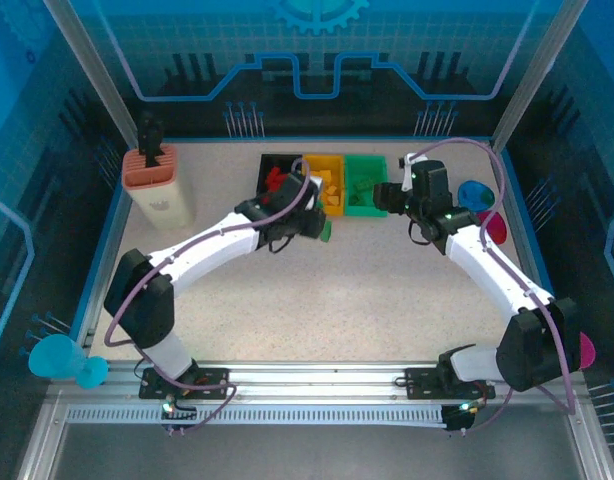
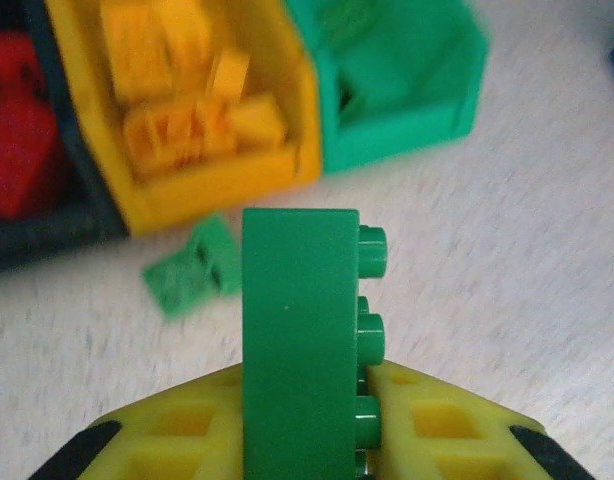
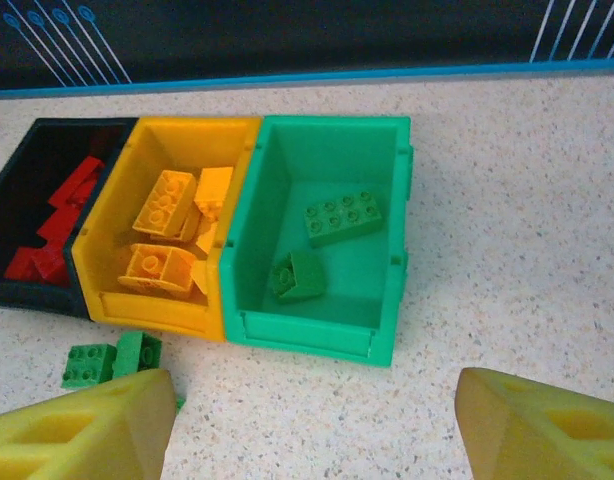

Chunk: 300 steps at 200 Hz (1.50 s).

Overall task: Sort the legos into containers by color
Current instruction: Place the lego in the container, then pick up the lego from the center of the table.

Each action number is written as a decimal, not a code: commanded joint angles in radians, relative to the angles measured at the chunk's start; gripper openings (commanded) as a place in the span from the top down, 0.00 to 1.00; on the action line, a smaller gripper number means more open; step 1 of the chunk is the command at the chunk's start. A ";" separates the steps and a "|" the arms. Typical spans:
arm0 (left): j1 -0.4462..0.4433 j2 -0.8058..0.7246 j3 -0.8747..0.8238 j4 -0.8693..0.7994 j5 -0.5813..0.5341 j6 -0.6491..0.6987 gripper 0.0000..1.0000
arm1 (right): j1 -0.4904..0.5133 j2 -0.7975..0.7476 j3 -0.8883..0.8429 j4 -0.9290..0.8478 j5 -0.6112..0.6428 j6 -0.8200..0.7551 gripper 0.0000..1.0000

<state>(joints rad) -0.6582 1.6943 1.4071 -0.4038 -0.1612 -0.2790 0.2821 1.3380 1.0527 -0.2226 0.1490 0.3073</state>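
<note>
Speckled beige table (image 1: 337, 310), blue circuit-patterned walls (image 1: 307, 60). At the centre of the left wrist view, my left claw (image 2: 305, 420) is clenched on a green lego (image 2: 297, 320). My right claw (image 3: 317, 420) hangs spread wide at the bottom of its frame. At upper left the black bin (image 3: 37, 297), clipped by the frame edge, the yellow bin (image 3: 157, 312) and the green bin (image 3: 307, 337) touch in a row. Loose green legos (image 3: 102, 362) lie before the yellow one, partly hidden by my finger (image 3: 87, 430).

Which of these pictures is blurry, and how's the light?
Left wrist view: the held green brick is fairly sharp, but the bins behind it are smeared and soft. Right wrist view: bins and bricks crisp, evenly lit. Top view: table bright, surroundings tinted blue.
</note>
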 commanded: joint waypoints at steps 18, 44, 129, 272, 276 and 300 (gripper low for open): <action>0.007 0.241 0.263 0.007 0.032 0.065 0.75 | -0.015 -0.062 -0.056 0.031 0.006 0.050 0.25; 0.012 0.359 0.397 0.014 0.041 0.063 0.74 | -0.031 -0.111 -0.084 0.016 0.005 0.054 0.26; 0.034 0.713 0.848 -0.053 0.116 0.085 0.72 | -0.051 -0.182 -0.168 0.019 -0.019 0.096 0.26; 0.035 0.003 0.070 0.170 0.027 0.051 0.01 | 0.160 -0.019 -0.146 -0.003 -0.031 0.077 0.17; 0.035 -0.020 0.035 0.172 0.018 0.046 0.01 | 0.173 -0.003 -0.135 -0.007 -0.029 0.079 0.16; 0.037 -0.158 -0.163 0.195 -0.008 0.010 0.01 | 0.238 0.099 -0.083 -0.013 -0.024 0.112 0.14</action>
<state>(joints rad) -0.6235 1.6112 1.4128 -0.2249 -0.1200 -0.2226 0.4641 1.3560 0.8997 -0.2268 0.1162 0.3935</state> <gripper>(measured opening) 0.989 0.854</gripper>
